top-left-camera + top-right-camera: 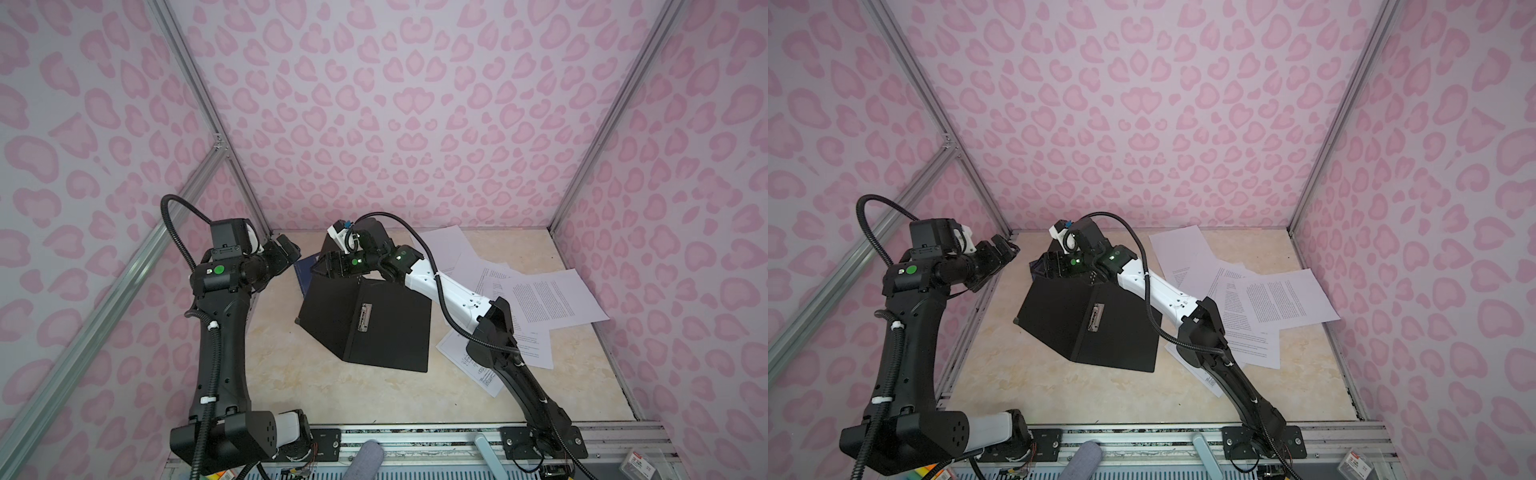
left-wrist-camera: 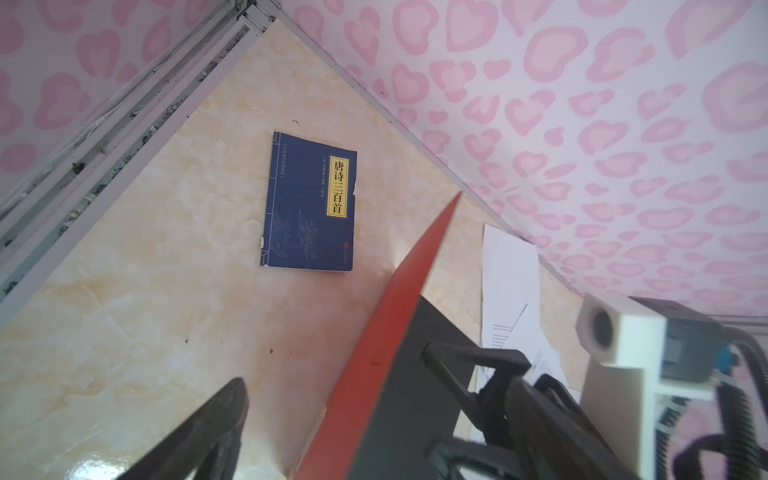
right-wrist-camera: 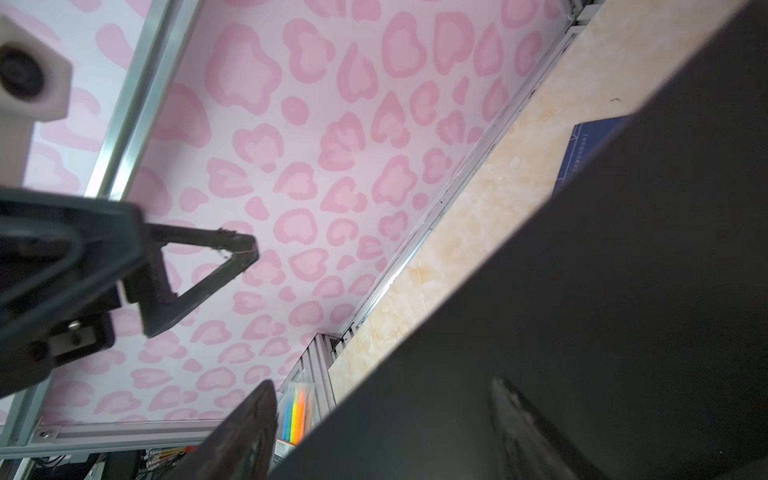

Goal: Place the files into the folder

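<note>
Jaws spread wide, my right pincer (image 3: 382,386) straddles the upper edge of the raised cover of the folder (image 1: 386,328), not closed on anything. One finger (image 3: 523,432) lies over the black inner face and the other sits beyond the edge; whether either touches the cover I cannot tell. My left pincer (image 1: 291,249) hangs just beside that cover, on its red outer side, likewise released and empty.

The folder sits open in the middle of the desk (image 1: 291,382). Its right half lies on the desk, with the metal clip (image 1: 365,318) beside the crease, and its left half is tilted up. Behind the raised cover a dark-blue booklet (image 2: 309,203) with a yellow title label lies flat near the back corner.

The files (image 1: 552,299), white printed sheets, lie overlapped on the desk's right side, partly under my right arm. The nearest sheet is just beside the folder's right edge, and all of them are outside the folder.
</note>
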Controlling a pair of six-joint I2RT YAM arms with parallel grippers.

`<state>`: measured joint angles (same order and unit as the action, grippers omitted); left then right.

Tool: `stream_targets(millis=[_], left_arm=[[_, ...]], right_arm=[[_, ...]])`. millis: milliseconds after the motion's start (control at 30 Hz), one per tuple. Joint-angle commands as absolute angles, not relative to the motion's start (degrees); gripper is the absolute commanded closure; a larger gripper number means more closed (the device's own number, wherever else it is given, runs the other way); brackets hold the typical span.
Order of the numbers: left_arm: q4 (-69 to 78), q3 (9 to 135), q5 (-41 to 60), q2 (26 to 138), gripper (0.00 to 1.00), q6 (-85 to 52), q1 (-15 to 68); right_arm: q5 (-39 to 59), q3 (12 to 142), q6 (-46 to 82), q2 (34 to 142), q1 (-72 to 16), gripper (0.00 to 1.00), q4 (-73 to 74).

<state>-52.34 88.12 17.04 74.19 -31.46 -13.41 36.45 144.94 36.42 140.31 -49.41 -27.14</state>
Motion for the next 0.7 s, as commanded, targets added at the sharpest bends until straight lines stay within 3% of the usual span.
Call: stream_targets(millis=[0,167,267,467,567,667], left_arm=[[-50.62,86.12,24.31,72.04,0.02,-36.65,-16.37],[-47.84,79.86,22.60,71.39,0.02,-34.58,-14.35],[-42.59,68.22,26.19,73.10,0.02,-36.46,-9.77],[-32.15,54.11,25.51,81.38,0.02,-39.92,-0.94],[-30.77,53.05,23.01,85.37,0.02,-39.38,0.88],[-29.42,52.09,22.79,88.68,0.02,-39.25,1.96]], right_arm=[[35.41,144.06,30.73,139.10,-48.81,0.24,-39.79],[33.47,109.76,31.98,122.52,-46.43,0.29,-25.93],[31.00,97.85,31.63,118.23,-44.93,0.44,-24.81],[25.38,88.28,30.15,117.39,-43.74,0.93,-27.34],[22.55,86.88,29.63,118.01,-43.44,1.00,-28.26],[22.56,85.61,30.40,118.80,-42.25,1.00,-27.18]])
